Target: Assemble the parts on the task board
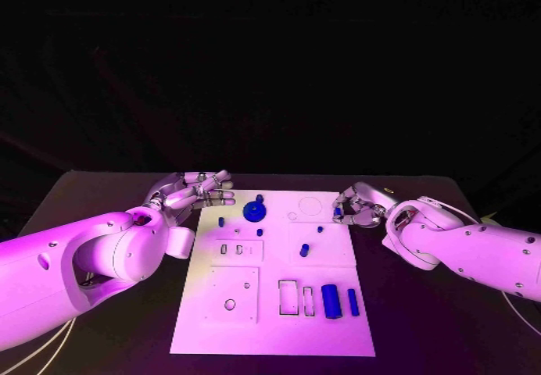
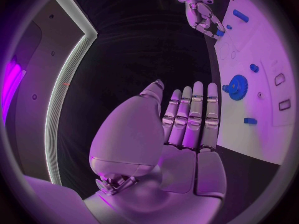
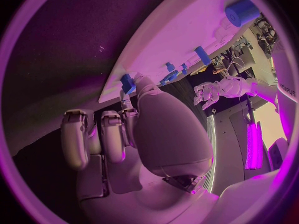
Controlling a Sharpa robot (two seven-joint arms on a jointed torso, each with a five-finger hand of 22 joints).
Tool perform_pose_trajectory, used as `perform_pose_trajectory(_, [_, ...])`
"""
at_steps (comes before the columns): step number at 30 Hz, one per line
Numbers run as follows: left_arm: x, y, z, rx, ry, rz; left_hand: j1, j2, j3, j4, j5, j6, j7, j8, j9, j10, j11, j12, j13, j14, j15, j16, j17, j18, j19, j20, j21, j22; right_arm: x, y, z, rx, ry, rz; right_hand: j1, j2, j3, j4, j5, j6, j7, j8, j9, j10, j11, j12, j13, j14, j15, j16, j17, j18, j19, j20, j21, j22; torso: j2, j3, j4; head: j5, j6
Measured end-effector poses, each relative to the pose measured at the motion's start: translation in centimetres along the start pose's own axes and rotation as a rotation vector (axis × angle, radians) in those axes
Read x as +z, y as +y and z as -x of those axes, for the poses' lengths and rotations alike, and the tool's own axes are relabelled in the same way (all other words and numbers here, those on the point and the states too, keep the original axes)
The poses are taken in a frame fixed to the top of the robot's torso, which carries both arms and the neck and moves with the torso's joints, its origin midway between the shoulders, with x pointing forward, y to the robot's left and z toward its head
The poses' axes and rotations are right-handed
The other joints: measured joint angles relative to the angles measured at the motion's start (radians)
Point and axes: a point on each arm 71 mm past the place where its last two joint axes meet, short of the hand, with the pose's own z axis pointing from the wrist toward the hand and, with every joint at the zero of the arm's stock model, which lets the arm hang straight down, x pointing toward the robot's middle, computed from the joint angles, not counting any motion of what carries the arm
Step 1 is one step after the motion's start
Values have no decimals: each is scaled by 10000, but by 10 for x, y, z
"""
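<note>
The white task board (image 1: 276, 328) lies in the middle of the table. On its far part are a blue gear (image 1: 255, 209) and several small blue pegs, one of them near the centre (image 1: 304, 250). A thick blue cylinder (image 1: 331, 301) and a slim blue bar (image 1: 352, 301) lie at the near right beside two empty slots. My left hand (image 1: 191, 191) hovers at the board's far left corner, fingers straight (image 2: 190, 117) and holding nothing. My right hand (image 1: 359, 205) is at the far right edge and pinches a small blue part (image 3: 127, 82) between thumb and a finger.
Black table (image 1: 102, 195) surrounds the board on all sides. Rectangular recesses (image 1: 298, 297) and a round hole (image 1: 230, 304) mark the board's near half. A circular outline (image 1: 310, 205) sits on the far right part, close to my right hand.
</note>
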Motion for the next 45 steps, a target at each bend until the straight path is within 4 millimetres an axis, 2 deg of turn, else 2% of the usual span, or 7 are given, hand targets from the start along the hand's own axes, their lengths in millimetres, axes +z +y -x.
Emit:
perform_pose_trajectory(6, [0,0,0,0,1,16,39,39,26,-26,0,0,0,0,0,0,0,-42,0,0,0,0,9,0,0,0,0,0,0,0,0,-12,-5,-10,79,79,54,-53,0,382,-92,104,66,53,-53,0,3,0,0,0,-1,0,0,0,39,0,-2,1,0,-6,0])
perform_pose_trajectory(9, [0,0,0,-1,2,23,39,39,26,-26,0,0,0,0,0,0,0,-42,0,0,0,0,9,0,0,0,0,0,0,0,0,-17,-5,-13,129,134,115,-104,-1,675,-209,247,119,124,-124,39,7,-40,-45,-1,-1,0,0,0,39,-1,-2,6,-2,-10,0])
perform_pose_trajectory(14, [0,0,0,-1,2,33,39,39,26,-26,0,0,0,0,0,0,0,-42,0,0,0,0,9,0,-36,35,0,9,0,-1,1,-23,-14,-20,119,228,248,-191,-309,975,-369,419,174,129,-261,39,10,-51,-161,-1,-2,1,30,-78,38,7,-3,8,-2,-12,-18])
perform_pose_trajectory(26, [0,0,1,3,-11,47,48,48,26,-26,0,0,0,0,0,0,0,-42,0,0,0,0,7,-1,-36,36,0,8,0,-1,1,-33,-64,-31,186,294,346,-180,-411,980,-376,424,224,135,-267,39,24,-16,-196,-1,-3,1,37,-110,120,6,1,12,-3,-27,-30])
perform_pose_trajectory(32, [0,0,2,6,-23,52,80,80,26,-26,0,0,0,0,0,0,0,-42,0,0,0,0,7,0,-36,35,0,8,-1,3,2,41,-180,81,183,374,508,-235,-451,1045,-402,587,232,147,-384,102,20,-17,-310,-1,-4,1,49,-204,295,6,-1,13,-4,-15,-40])
perform_pose_trajectory(38, [0,0,2,8,-30,55,80,80,58,-57,0,0,0,0,0,0,0,-42,0,0,0,0,18,-1,-36,35,41,7,-3,19,6,179,-365,427,135,421,509,-235,-115,1062,-385,587,233,166,-473,104,24,-35,-359,-1,-4,1,36,-254,300,5,-29,1,-4,-5,-81])
perform_pose_trajectory(45, [2,1,2,13,-45,61,198,118,99,-99,0,0,0,0,0,0,0,-42,0,0,0,0,30,0,-35,35,41,20,-4,63,14,346,-555,1262,90,462,551,-191,-114,1062,-385,587,233,165,-474,105,27,-35,-359,-1,-5,1,36,-253,381,4,-98,-23,-4,72,-152])
